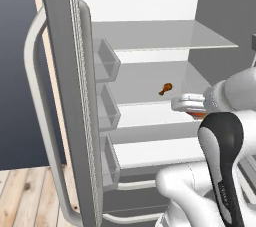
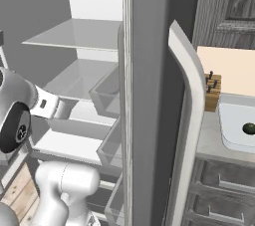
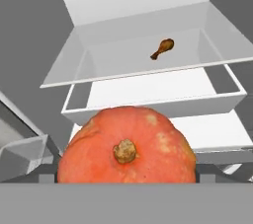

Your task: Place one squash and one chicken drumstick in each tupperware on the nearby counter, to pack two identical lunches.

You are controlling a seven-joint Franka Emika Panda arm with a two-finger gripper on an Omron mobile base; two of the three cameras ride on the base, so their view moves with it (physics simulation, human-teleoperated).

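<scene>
The arm is reaching into the open fridge, and the orange-red squash (image 3: 127, 150) sits right up against the hand camera, stem toward the lens, between where the fingertips should be. From that I judge the pincer (image 1: 196, 109) is closed on the squash, though the fingers themselves are hidden behind it. In the left base view a sliver of orange peeks out just under the hand.

1 chicken drumstick (image 3: 162, 49) lies alone farther back on the middle glass shelf (image 1: 145, 83), well apart from the squash.

So the step in hand looks like fetching the squash out of the fridge. Next it calls for drawing the arm back clear of the shelves and the fridge door (image 1: 65, 71), then driving to the surface (image 2: 214, 135) by the sink (image 2: 239, 128) to the right. I can't make out either tupperware from here.
</scene>
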